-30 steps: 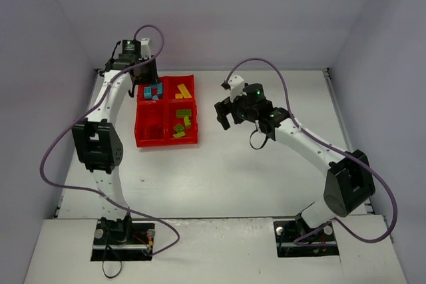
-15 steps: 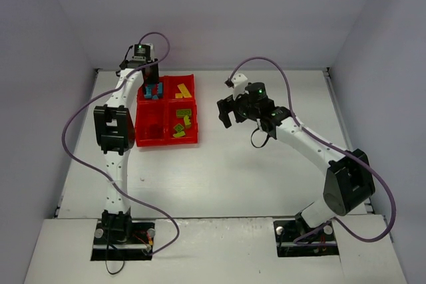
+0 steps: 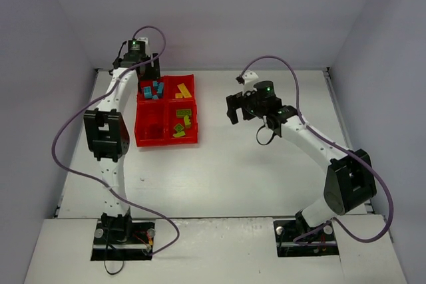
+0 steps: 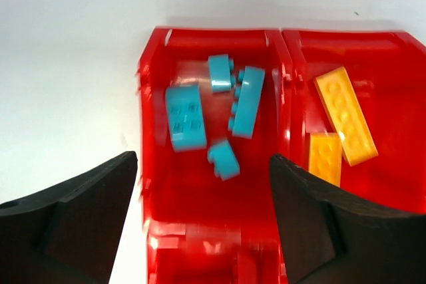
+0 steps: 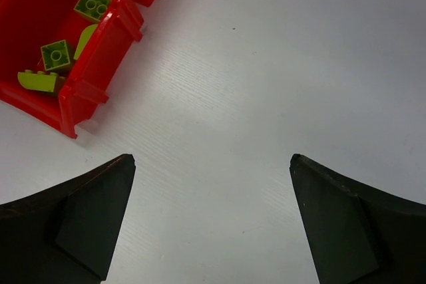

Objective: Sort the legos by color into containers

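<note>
Surface: white matte table (image 3: 266, 171), walled on three sides.
Lying on it: opaque red plastic tray (image 3: 150, 139) of four square compartments, flat, far-left area.

The tray (image 4: 213, 31) is presenting as opaque red plastic, glossy, throwing bright glints along its walls. The cyan legos (image 4: 185, 116) and yellow legos (image 4: 346, 114) are showing smooth moulded plastic with a slight sheen; the green legos (image 5: 56, 54) are looking duller. The worktop (image 5: 266, 64) is reading as white, matt and finely grained. The fingers (image 4: 80, 217) of the left gripper (image 4: 203, 161) and of the right gripper (image 5: 212, 159) are appearing matt black.
</note>
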